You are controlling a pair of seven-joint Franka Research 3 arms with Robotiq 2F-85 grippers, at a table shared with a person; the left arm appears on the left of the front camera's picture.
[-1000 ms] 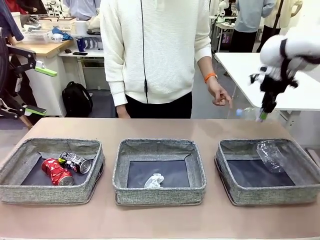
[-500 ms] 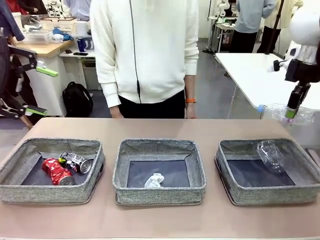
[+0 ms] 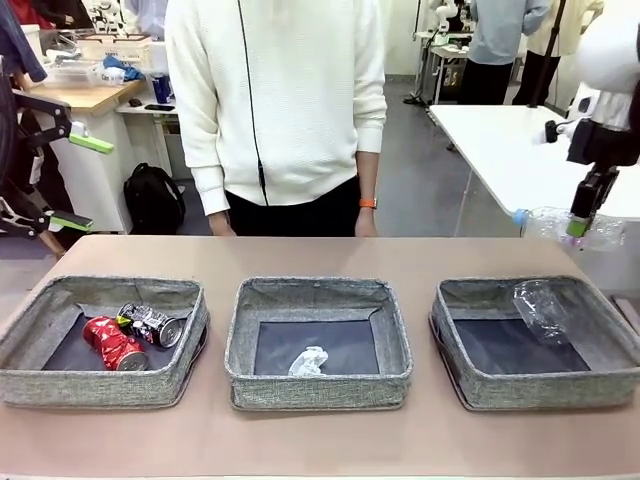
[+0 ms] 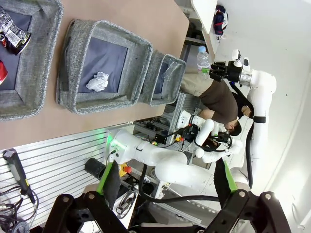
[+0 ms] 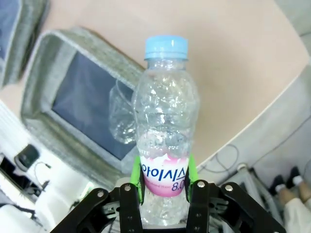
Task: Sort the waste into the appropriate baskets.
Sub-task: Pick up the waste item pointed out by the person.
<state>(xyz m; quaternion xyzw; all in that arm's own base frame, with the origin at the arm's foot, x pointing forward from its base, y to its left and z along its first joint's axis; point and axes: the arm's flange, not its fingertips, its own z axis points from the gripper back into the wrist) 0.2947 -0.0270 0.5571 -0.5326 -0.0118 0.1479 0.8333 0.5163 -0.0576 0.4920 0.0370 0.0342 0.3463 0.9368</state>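
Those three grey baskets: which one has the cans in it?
The basket on the robot's left. It holds a crushed red can and a crushed dark can; the middle basket holds a paper wad, the right basket a clear bottle.

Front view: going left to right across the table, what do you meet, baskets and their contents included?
Left basket with the red can and then the dark can → middle basket with the paper wad → right basket with a clear bottle → right gripper shut on a second bottle.
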